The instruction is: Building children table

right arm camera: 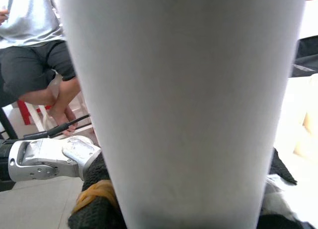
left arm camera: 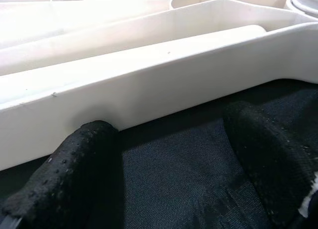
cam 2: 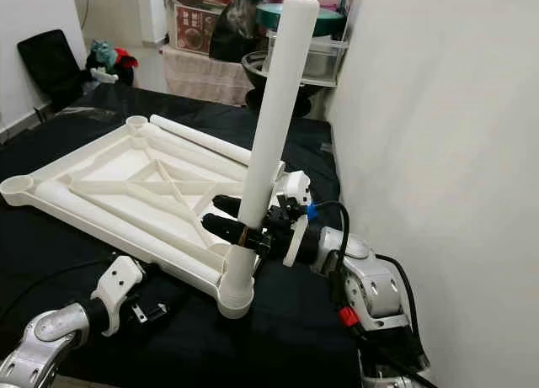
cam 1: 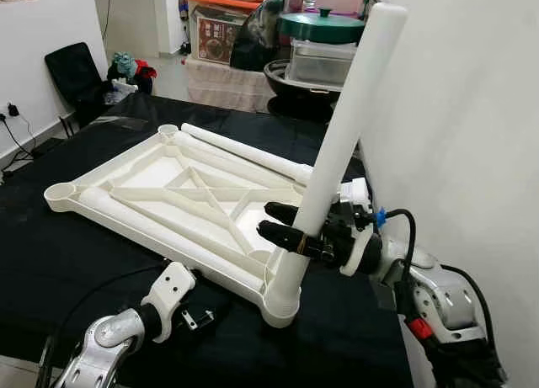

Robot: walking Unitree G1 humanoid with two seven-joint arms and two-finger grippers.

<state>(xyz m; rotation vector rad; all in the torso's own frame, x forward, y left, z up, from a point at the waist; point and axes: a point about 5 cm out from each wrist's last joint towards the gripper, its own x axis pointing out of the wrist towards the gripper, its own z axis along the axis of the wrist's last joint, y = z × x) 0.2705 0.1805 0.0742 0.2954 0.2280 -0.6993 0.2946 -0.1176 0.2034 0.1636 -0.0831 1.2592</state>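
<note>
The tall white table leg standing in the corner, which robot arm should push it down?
The right. The right gripper is shut on the white plastic tube leg above its corner socket. The left gripper is open at the upturned white tabletop's edge.

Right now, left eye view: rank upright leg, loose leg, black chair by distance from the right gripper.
1. Upright leg: held in the right gripper, seated in the near corner socket.
2. Loose leg: lying along the tabletop's far edge.
3. Black chair: far left, by the wall.
</note>
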